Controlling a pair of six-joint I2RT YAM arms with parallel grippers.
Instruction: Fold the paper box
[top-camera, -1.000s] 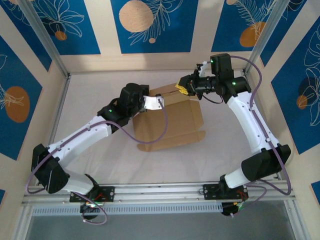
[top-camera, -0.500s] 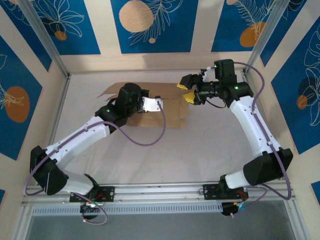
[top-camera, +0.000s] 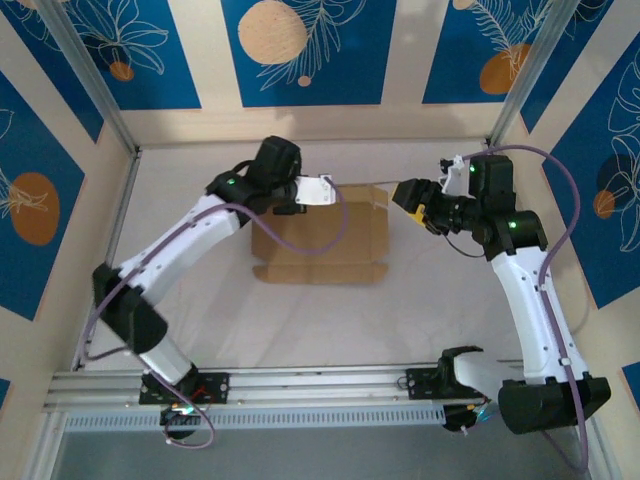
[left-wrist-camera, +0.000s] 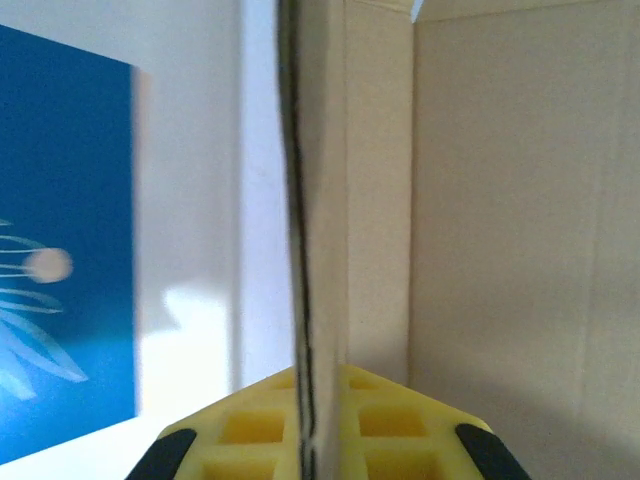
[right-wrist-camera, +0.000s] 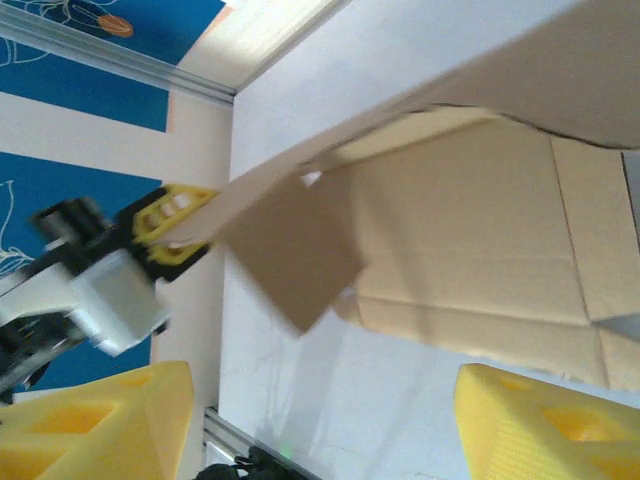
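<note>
The paper box (top-camera: 320, 240) is a brown cardboard sheet with flaps, lying at the middle of the white table with its far edge raised. My left gripper (top-camera: 333, 193) is shut on that far edge. In the left wrist view the sheet's thin edge (left-wrist-camera: 300, 200) runs upright between the yellow pads (left-wrist-camera: 240, 430) of the left gripper (left-wrist-camera: 305, 405). My right gripper (top-camera: 413, 200) hovers open just right of the box, apart from it. From the right wrist the box (right-wrist-camera: 470, 230) lies ahead of the right gripper (right-wrist-camera: 320, 420), whose yellow fingers (right-wrist-camera: 90, 420) stand wide with nothing between them.
Blue-patterned wall panels (top-camera: 300, 50) and metal frame posts (top-camera: 95, 80) close in the table on three sides. An aluminium rail (top-camera: 320, 385) runs along the near edge by the arm bases. White tabletop (top-camera: 320, 330) stretches in front of the box.
My right gripper let go of the box's far corner, opened and drew back to the right. My left gripper shut on the far edge and stayed nearly in place, and the box came square.
</note>
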